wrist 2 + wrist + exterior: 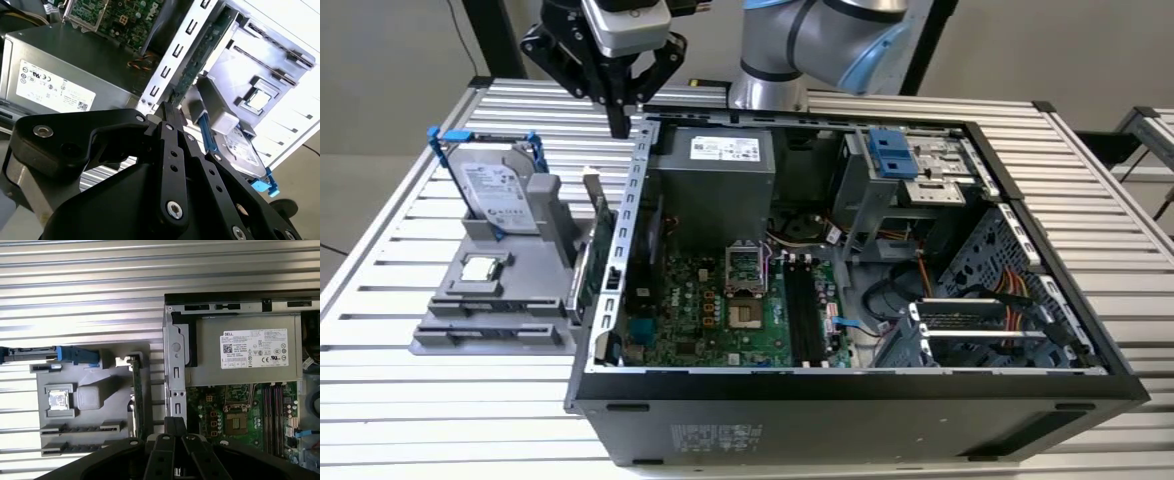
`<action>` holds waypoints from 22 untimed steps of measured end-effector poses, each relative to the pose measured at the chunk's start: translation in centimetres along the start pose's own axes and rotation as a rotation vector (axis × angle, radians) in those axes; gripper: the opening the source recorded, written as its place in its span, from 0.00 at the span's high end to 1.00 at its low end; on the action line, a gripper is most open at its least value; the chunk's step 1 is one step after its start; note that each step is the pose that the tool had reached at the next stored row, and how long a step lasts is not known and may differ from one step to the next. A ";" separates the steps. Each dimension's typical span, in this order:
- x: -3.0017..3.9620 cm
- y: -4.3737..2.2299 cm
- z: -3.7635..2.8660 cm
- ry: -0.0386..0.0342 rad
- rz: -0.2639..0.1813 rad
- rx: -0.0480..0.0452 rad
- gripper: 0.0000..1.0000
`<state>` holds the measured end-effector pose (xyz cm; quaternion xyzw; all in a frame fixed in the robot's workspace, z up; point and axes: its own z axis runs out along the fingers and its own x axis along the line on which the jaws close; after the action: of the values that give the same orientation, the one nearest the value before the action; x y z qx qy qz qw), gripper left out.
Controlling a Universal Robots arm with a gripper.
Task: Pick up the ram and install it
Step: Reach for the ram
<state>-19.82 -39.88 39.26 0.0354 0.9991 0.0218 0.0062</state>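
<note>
Open computer case (854, 395) lying on a slatted table (400, 420); on the exterior view's left a grey holder (494, 335) is carrying a hard drive (496, 188) and a small square chip (480, 268). The case's side wall (632, 200) is standing just beside an expansion card. I am holding the gripper (620, 128) over the table near that wall, its fingers pressed together on nothing. The expansion card, a thin dark-green board, is standing on edge in the holder, apart from the fingertips.
</note>
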 end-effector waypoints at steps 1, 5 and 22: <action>0.08 -0.01 0.00 0.0000 0.000 0.0000 1.00; 0.38 -0.03 0.02 -0.0001 0.000 -0.0001 1.00; 2.48 -0.17 0.00 -0.0001 0.000 -0.0001 1.00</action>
<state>-22.30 -39.88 39.22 0.0355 0.9991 0.0219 0.0062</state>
